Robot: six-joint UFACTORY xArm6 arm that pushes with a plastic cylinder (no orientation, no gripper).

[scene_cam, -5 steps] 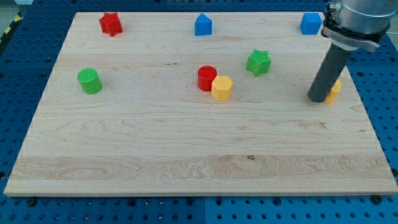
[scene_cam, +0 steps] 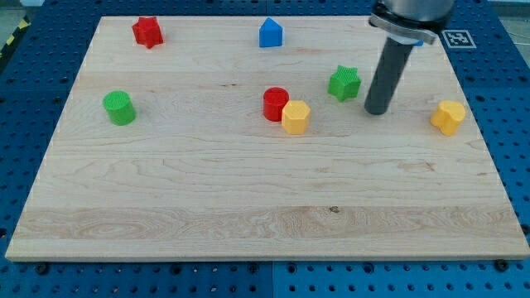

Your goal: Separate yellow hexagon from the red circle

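The yellow hexagon [scene_cam: 295,117] sits near the board's middle, touching the red circle [scene_cam: 276,103] at its upper left. My tip [scene_cam: 377,109] rests on the board to the right of both, about a hundred pixels from the hexagon. It stands just right of and slightly below the green star [scene_cam: 344,83].
A second yellow block [scene_cam: 448,117] lies near the right edge. A red star [scene_cam: 147,31] and a blue house-shaped block [scene_cam: 271,33] sit along the top edge. A green cylinder [scene_cam: 119,108] is at the left. The arm hides the blue block at the top right.
My tip has moved left and slightly up, away from the right-hand yellow block, which now shows in full. That block has shifted slightly to the right; the other blocks have not moved.
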